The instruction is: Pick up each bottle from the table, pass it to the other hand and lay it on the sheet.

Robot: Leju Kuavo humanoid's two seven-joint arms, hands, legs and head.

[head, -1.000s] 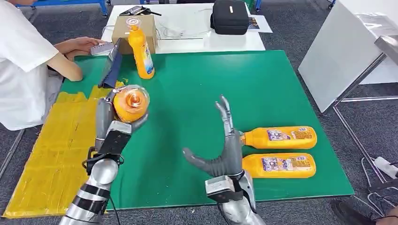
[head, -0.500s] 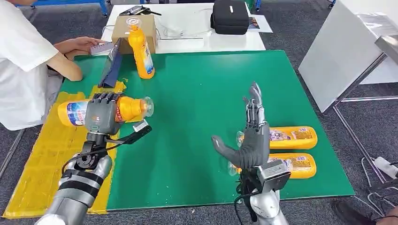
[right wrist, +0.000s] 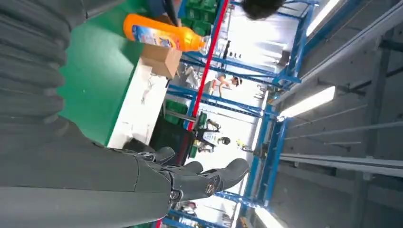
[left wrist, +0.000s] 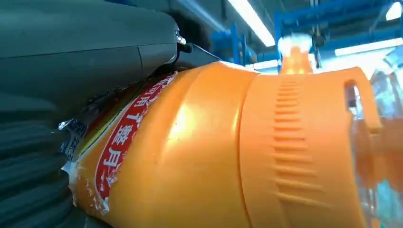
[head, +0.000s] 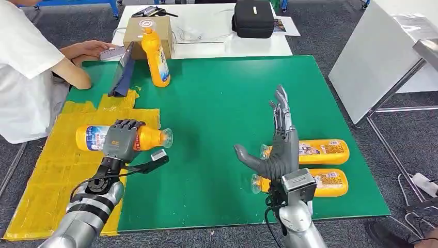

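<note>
Orange plastic with a glossy label makes the held bottle (head: 124, 138) look slick and fairly stiff, and if full it is probably heavy enough to swing at its base end. The left hand (head: 122, 139) wraps its fingers around the bottle's middle, body lying sideways, base toward the yellow sheet (head: 51, 170) and clear cap poking out past the hand over the green mat (head: 217, 103). The left wrist view shows the ribbed shoulder and label close against the palm, so the grip sits near the balance point, a sensible place to hold. The right hand (head: 276, 150) stands upright with fingers spread and thumb out, holding nothing. Just beyond it lie two more bottles on their sides, one (head: 310, 151) farther and one (head: 310, 182) nearer the robot; their flat label panels or waists look the best places to grasp. Ahead of the left hand an upright bottle (head: 154, 54) stands by a cardboard box (head: 149, 30), and a person's arm (head: 72, 67) rests near the sheet's far edge, so room is tighter there. Below and outward of the left hand the sheet offers open space for laying down.
</note>
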